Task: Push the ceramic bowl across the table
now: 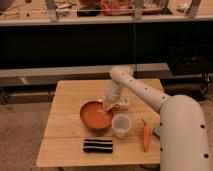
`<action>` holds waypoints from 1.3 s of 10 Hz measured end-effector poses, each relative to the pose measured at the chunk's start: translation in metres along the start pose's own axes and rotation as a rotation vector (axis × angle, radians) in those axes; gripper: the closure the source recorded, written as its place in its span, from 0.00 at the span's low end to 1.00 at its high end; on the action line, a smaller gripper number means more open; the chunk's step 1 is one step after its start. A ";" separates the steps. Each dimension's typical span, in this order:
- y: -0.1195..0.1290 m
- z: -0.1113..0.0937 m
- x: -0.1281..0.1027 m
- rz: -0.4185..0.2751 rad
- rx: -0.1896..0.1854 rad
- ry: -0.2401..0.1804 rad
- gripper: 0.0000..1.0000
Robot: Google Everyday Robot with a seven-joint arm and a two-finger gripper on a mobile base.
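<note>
The orange ceramic bowl (95, 115) sits upright on the light wooden table (70, 97), a little left of centre. My white arm reaches down from the right. Its gripper (107, 106) is shut and empty, with its tip at the bowl's far right rim, seemingly touching the inside edge. The arm's wrist hides part of the table behind the bowl.
A small translucent white cup (121, 125) stands just right of the bowl, almost touching it. An orange carrot (145, 136) lies near the right edge and a black striped bar (97, 145) near the front edge. A dark shelf unit (100, 40) runs behind the table.
</note>
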 end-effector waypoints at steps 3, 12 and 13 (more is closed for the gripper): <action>0.006 -0.008 0.015 0.041 0.003 -0.005 0.99; 0.021 -0.024 0.053 0.134 0.042 -0.006 0.99; 0.023 -0.025 0.056 0.141 0.044 -0.004 0.99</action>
